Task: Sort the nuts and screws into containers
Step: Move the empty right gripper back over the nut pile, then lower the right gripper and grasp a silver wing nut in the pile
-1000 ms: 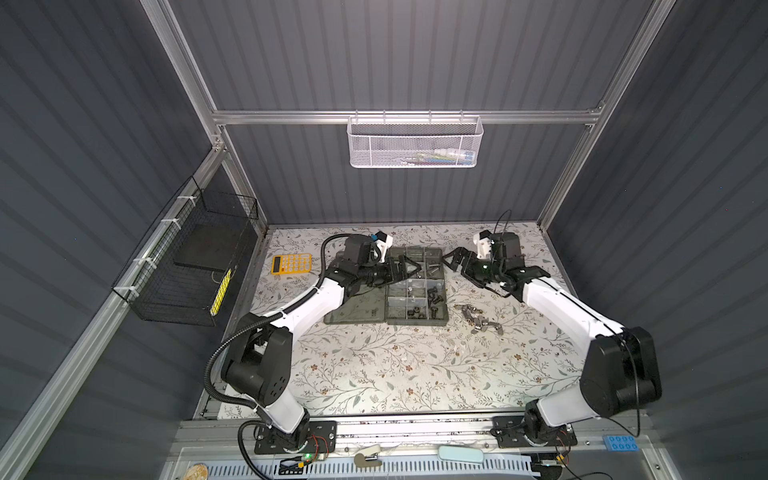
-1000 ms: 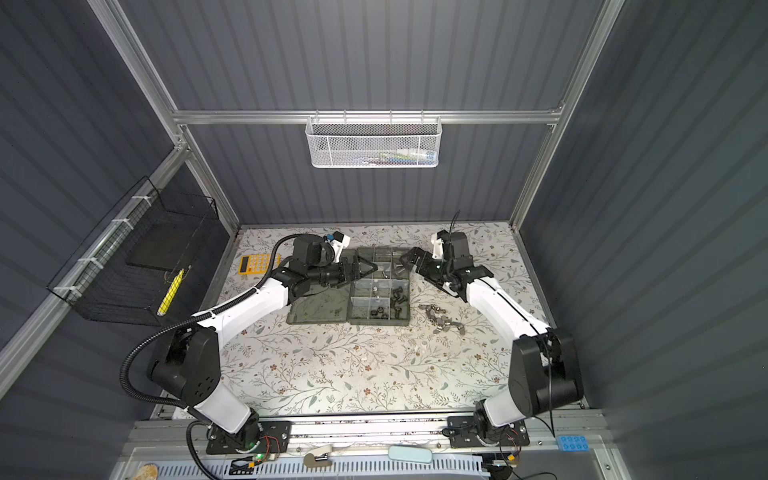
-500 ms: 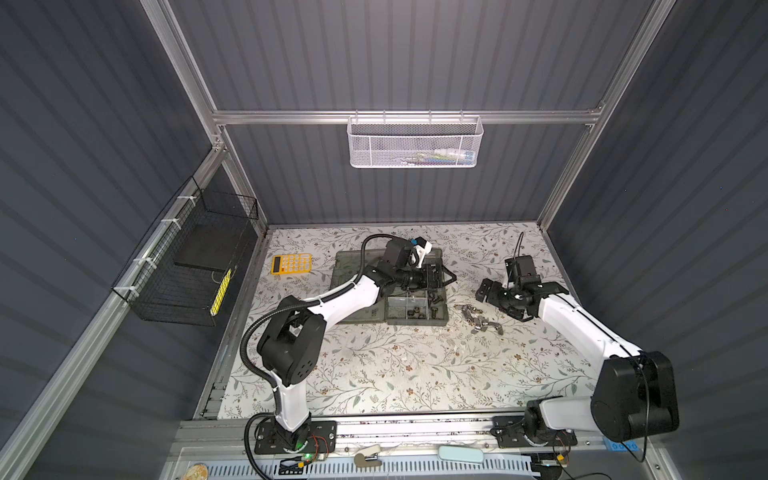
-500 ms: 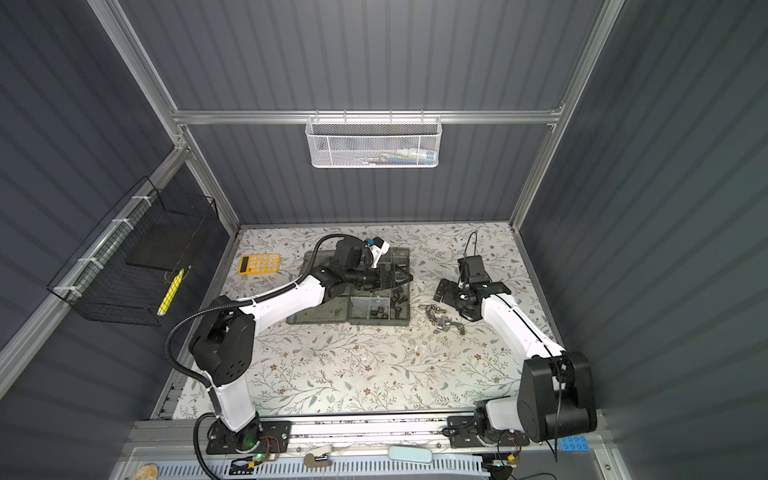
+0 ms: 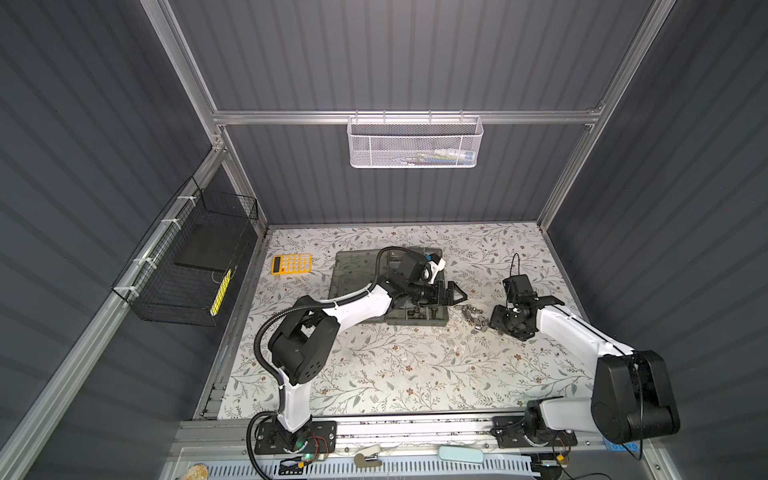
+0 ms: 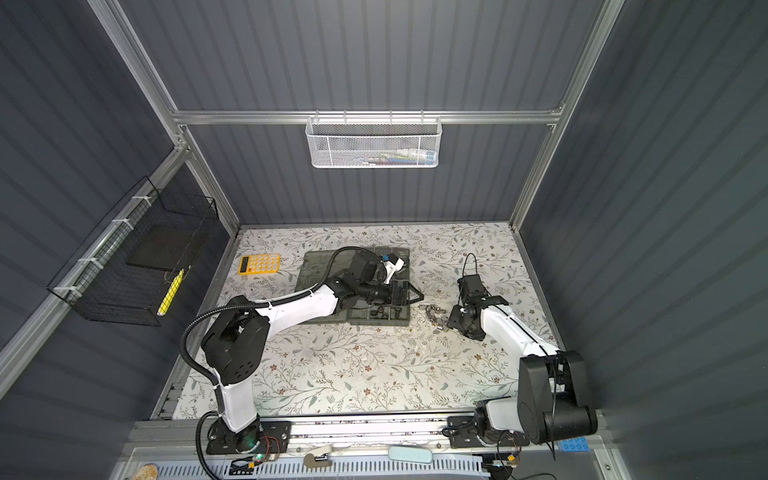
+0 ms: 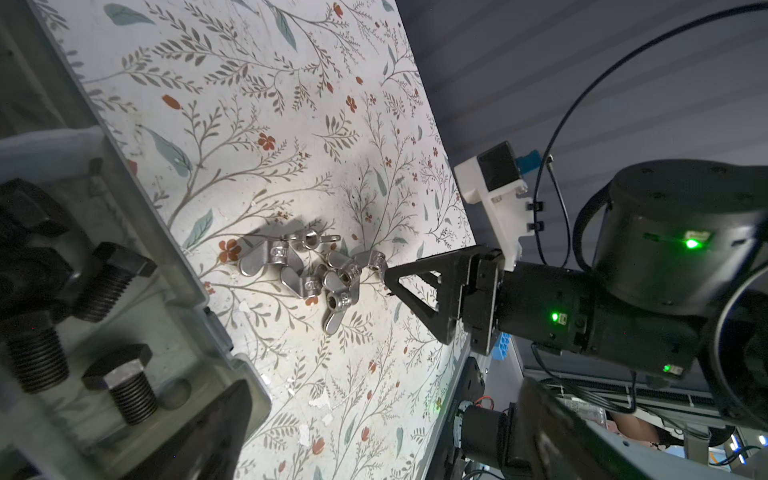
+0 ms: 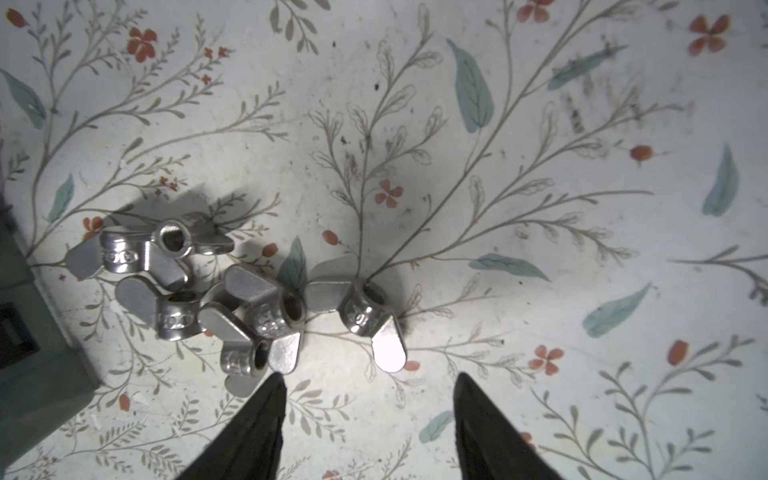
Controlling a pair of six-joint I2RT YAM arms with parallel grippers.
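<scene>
Several silver wing nuts (image 5: 473, 319) (image 6: 432, 313) (image 7: 316, 270) lie heaped on the floral mat just right of the organizer case. One nut (image 8: 365, 316) sits a little apart from the heap (image 8: 216, 303). My right gripper (image 8: 369, 380) (image 5: 493, 323) (image 6: 449, 323) (image 7: 390, 281) stands low and open just short of that nut, with nothing between its fingers. Black screws (image 7: 124, 386) (image 5: 419, 312) lie in the containers (image 5: 436, 326) (image 7: 166, 232). My left gripper (image 7: 382, 428) (image 5: 455, 293) (image 6: 412, 296) hovers open over the case's right edge.
The case's flat lid (image 5: 353, 270) lies to the left of the cells. A yellow calculator (image 5: 291, 263) sits at the back left of the mat. A black wire basket (image 5: 187, 266) hangs on the left wall and a white mesh basket (image 5: 415, 141) on the back rail.
The left gripper has swung right across the case to its right edge. The right gripper has left the case's far corner, come down beside the nuts, and its jaws have narrowed.
</scene>
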